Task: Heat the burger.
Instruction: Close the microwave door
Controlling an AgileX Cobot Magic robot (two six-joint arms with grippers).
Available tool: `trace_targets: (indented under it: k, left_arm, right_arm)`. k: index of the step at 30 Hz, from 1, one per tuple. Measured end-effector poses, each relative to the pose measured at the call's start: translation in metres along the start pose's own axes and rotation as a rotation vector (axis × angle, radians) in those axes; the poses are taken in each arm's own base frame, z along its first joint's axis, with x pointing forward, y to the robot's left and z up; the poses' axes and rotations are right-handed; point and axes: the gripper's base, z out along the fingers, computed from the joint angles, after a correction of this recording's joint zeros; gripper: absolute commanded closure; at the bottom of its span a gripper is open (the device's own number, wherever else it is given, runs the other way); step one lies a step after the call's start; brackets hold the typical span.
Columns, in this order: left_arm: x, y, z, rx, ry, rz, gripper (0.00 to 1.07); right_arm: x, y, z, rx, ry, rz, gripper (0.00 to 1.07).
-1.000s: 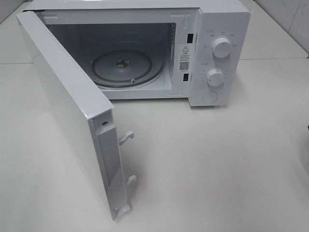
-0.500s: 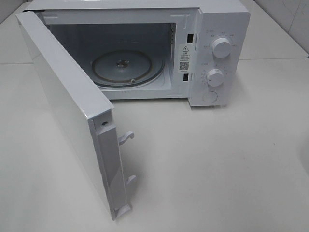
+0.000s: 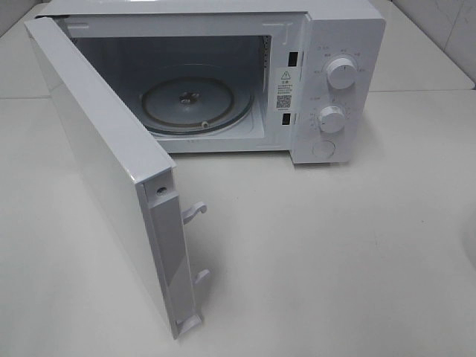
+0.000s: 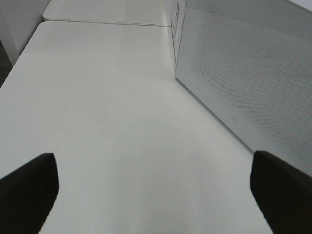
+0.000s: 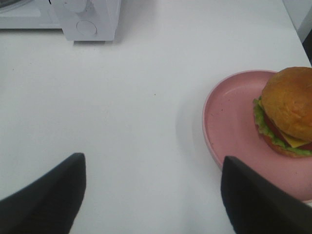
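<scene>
A: Which step is in hand?

B: The loading step, I judge. The boxy white microwave oven (image 3: pixel 223 74) is standing with its white hinged door (image 3: pixel 111 171) swung wide, and its round glass turntable (image 3: pixel 197 102) is lying bare inside. Nothing is going in yet.

A: Where is the burger sitting?

B: The round burger with the golden-brown bun, green lettuce and dark patty (image 5: pixel 287 112) is sitting on a pink round plate (image 5: pixel 231 122), on the white tabletop (image 5: pixel 146 112), well apart from the microwave oven on its control-panel side. Only the right wrist view is showing it; the high camera is missing it.

A: And the grippers?

B: The right gripper (image 5: pixel 151 195) is hovering with its dark jaws spread fairly wide and nothing between them, the plate's rim just beside one jaw. The left gripper (image 4: pixel 153 192) is standing fully spread and empty too, near the outer face of the oven's door.

A: What is the next move calling for?

B: Probably the right gripper is needing to shift toward the plate, take hold of its rim or the burger, and carry it across to the oven's open cavity, clearing the door frame.

A: Any writing?

B: A small warning sticker with a triangle and a QR code (image 3: pixel 284 89) is sitting on the oven's front frame beside the cavity. Print is ringing the two white dials (image 3: pixel 341 72), but it is too small to read. No brand is showing.
</scene>
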Motion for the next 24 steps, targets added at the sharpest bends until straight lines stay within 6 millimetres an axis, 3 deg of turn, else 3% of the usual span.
trace_targets:
  k: [9, 14, 24]
  left_arm:
    - [0.000, 0.000, 0.000, 0.000, 0.000, 0.000, 0.07]
    - [0.000, 0.000, 0.000, 0.000, 0.000, 0.000, 0.07]
    - [0.000, 0.000, 0.000, 0.000, 0.000, 0.000, 0.07]
  right_arm:
    - [0.012, -0.003, -0.018, -0.007, -0.141, 0.012, 0.25]
    - [0.016, -0.005, -0.023, 0.003, -0.184, 0.016, 0.06]
    - [0.017, 0.000, -0.023, -0.052, -0.178, 0.010, 0.06]
